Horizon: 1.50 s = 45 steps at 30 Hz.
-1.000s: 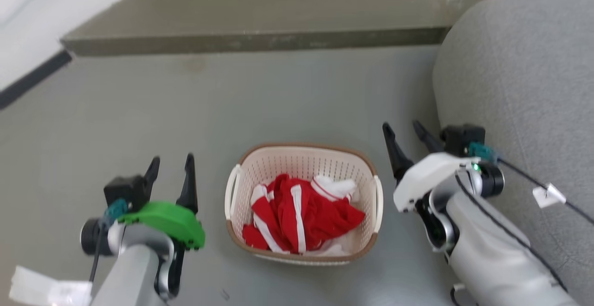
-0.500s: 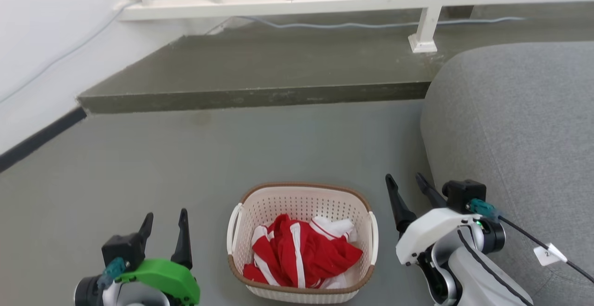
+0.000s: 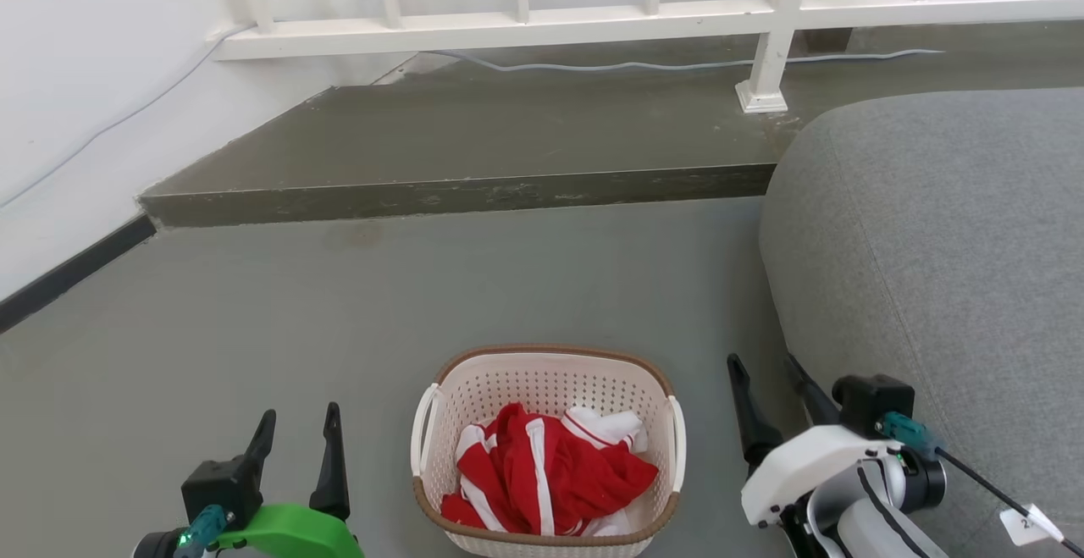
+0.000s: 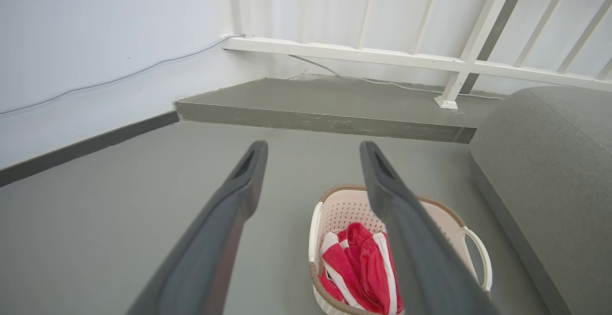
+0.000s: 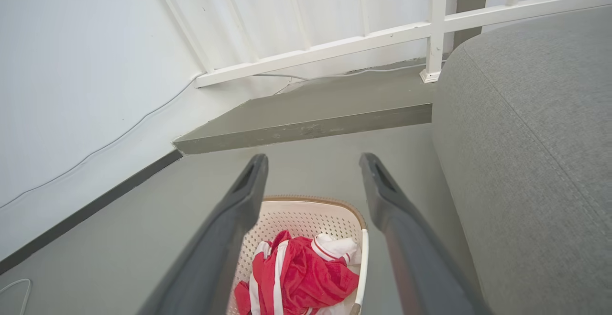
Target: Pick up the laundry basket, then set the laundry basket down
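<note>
The laundry basket, cream-white and perforated with a brown rim, stands on the grey floor at the bottom middle of the head view, holding red-and-white clothes. It also appears low in the left wrist view, laundry basket, and the right wrist view, laundry basket. My left gripper is open, to the basket's left and apart from it. On the basket's right, my right gripper is open too, clear of the white side handle. Neither holds anything.
A grey sofa rises close on the right, beside my right arm. A raised concrete step crosses the floor ahead, with a white railing and a cable behind it. A white wall with dark skirting runs along the left.
The head camera has tilted up, so the railing and wall came into view and the basket and grippers sit lower in the picture. Both grippers stay open beside the basket.
</note>
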### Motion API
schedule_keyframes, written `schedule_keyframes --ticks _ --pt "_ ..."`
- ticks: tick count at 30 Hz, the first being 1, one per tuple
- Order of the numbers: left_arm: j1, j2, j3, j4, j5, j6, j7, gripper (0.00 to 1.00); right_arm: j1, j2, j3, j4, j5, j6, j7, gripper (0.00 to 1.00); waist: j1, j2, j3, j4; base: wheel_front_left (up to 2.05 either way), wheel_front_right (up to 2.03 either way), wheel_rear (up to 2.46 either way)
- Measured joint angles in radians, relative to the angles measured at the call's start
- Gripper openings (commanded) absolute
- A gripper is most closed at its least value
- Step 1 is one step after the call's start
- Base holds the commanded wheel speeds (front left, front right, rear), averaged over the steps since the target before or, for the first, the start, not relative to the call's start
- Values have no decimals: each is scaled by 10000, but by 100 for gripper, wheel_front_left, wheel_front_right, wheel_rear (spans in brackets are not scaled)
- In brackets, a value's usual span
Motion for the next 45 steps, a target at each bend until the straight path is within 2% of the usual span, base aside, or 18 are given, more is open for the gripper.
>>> schedule_keyframes --ticks 15,41,42,45 --pt "362 -6 167 -560 441 59 0 100 486 38 -385 -851 -504 -23 -2 100 0 0 73 -109 0 0 0" --pt "645 -56 391 -1062 606 127 0 100 935 153 -732 -1478 -1034 -27 -2 100 0 0 154 -40 0 0 0" --pt "646 -58 412 -1087 608 128 0 0 940 159 -740 -1492 -1043 -27 -2 0 0 0 156 -32 0 0 0" --pt "686 -128 360 -784 596 128 21 0 1044 201 -704 -1243 -1055 -19 8 0 0 0 157 -28 0 0 0"
